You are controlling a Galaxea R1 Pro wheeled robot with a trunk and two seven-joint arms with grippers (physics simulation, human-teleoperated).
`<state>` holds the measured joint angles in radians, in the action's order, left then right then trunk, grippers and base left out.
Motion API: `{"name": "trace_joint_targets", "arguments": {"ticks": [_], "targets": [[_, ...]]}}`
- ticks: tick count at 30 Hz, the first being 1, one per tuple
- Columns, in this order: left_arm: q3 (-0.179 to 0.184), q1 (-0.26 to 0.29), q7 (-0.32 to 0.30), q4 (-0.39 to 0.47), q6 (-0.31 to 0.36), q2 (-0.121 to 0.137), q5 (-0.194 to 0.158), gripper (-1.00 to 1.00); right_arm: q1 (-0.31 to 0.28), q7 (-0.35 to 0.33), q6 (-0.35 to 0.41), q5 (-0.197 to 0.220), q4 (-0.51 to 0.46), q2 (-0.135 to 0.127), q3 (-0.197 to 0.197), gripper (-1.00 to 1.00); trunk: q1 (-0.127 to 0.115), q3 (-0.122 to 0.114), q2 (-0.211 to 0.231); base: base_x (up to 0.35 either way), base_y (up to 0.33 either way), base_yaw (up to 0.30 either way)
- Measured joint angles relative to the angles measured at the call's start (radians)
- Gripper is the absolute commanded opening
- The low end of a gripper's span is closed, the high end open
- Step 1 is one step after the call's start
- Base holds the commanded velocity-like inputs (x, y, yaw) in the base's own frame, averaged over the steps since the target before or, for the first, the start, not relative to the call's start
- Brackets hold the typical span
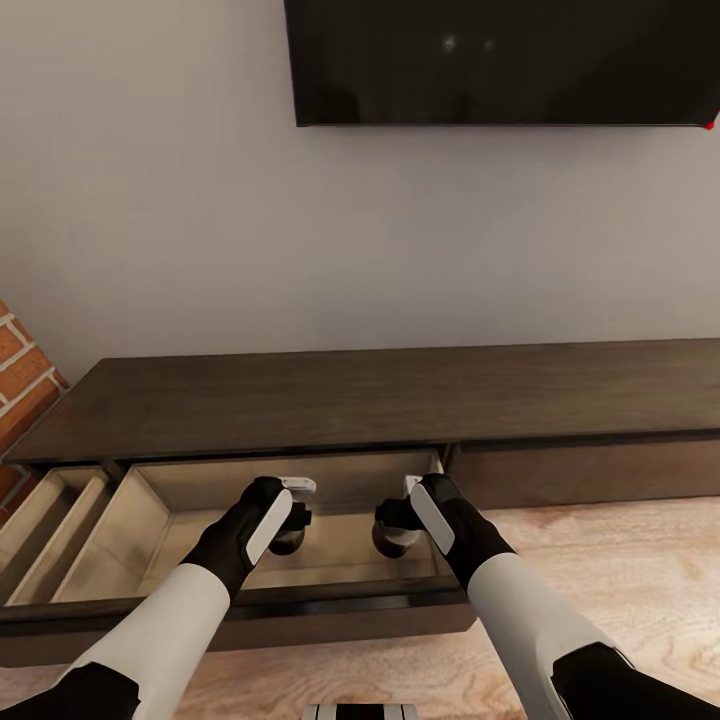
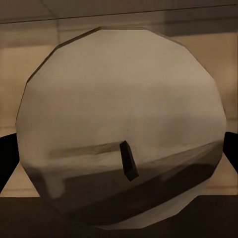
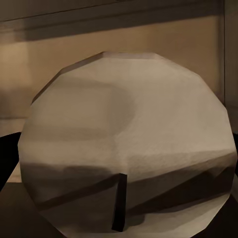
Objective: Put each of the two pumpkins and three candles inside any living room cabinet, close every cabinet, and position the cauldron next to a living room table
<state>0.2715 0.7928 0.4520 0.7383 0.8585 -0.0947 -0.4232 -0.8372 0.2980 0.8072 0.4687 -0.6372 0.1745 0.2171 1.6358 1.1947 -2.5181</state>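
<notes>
Left end effector: lowered into the open drawer, fingers closed around a candle; in the left wrist view the candle's round beige end with its short dark wick sits between the two dark fingers.
Right end effector: also down in the same drawer, gripping a second candle; the right wrist view shows that candle close up, wick at its lower part.
Cabinet: long dark wood console against the wall, below the black TV.
Drawer: pulled out, pale wood inside, both candles held low over its floor, near each other.
Brick fireplace: beside the cabinet's left end.
</notes>
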Motion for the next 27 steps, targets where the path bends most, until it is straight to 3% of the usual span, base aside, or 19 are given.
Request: {"name": "trace_joint_targets", "arguments": {"ticks": [5, 10, 27], "targets": [[0.0, 0.0, 0.0, 0.0, 0.0, 0.0, -0.001, -1.0, -0.001, 0.0, -0.052, -0.002, 0.004, 0.0, 0.006, -1.0, 0.0, 0.0, 0.0, 0.001, 0.001, 0.0], [0.0, 0.0, 0.0, 0.0, 0.0, -0.001, -0.001, -1.0, -0.001, 0.001, -0.097, 0.001, 0.007, 0.0, 0.043, -1.0, 0.0, 0.0, 0.0, 0.041, 0.0, 0.0], [0.0, 0.0, 0.002, 0.0, 0.0, 0.001, 0.001, -1.0, -0.001, 0.002, -0.103, 0.001, 0.009, 0.0, 0.054, -1.0, 0.0, 0.0, 0.0, 0.033, 0.0, 0.0]]}}
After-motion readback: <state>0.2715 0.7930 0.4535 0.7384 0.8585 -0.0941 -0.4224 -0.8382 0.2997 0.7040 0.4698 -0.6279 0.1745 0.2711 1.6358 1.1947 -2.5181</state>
